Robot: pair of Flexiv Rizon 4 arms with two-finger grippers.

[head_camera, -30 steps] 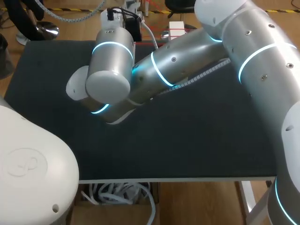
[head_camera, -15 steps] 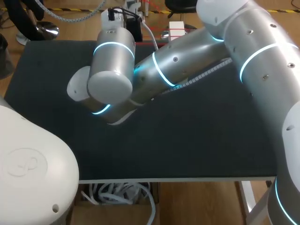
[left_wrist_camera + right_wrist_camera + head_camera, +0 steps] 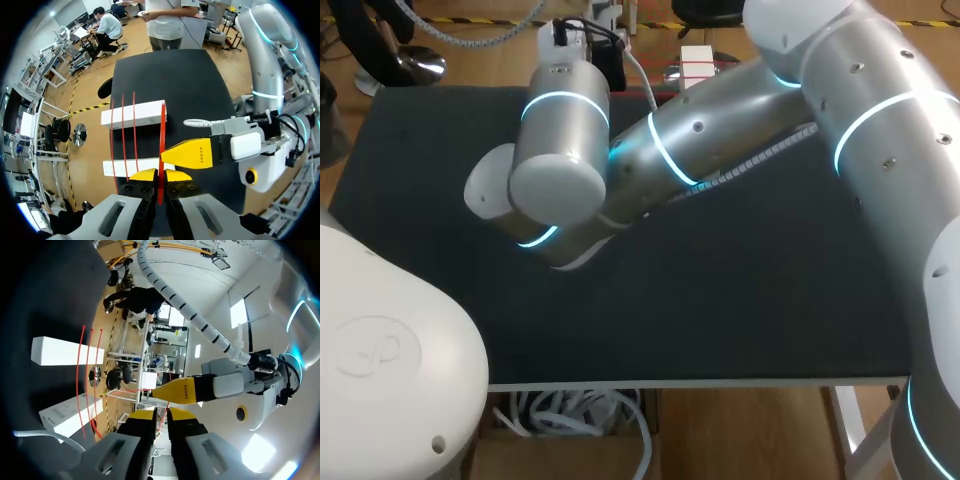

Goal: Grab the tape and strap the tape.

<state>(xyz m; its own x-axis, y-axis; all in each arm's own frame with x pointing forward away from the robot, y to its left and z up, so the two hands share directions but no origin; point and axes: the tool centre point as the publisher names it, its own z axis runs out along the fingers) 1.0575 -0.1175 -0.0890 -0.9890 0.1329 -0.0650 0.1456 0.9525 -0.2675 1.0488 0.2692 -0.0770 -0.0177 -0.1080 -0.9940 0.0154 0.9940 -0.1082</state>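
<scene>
Two white blocks (image 3: 135, 114) (image 3: 132, 166) lie at the table's far edge, with red tape (image 3: 161, 145) strung around them in several strands. In the left wrist view my left gripper (image 3: 159, 176) is shut on one upright strand of that tape. Beside it, my right gripper's yellow finger (image 3: 192, 152) touches the same strand just ahead. In the right wrist view my right gripper (image 3: 160, 415) has its tips almost together around a thin red strand, facing the blocks (image 3: 65, 351). In the head view my right gripper's body shows at the top edge; only one block (image 3: 697, 62) shows.
The black table (image 3: 740, 290) lies bare in front of and to the right of my right arm. A white cable (image 3: 197, 122) runs along my right gripper's body. The blocks sit at the table's far edge.
My right arm's wrist has shifted very slightly to the right in the head view. My left arm's base has not moved.
</scene>
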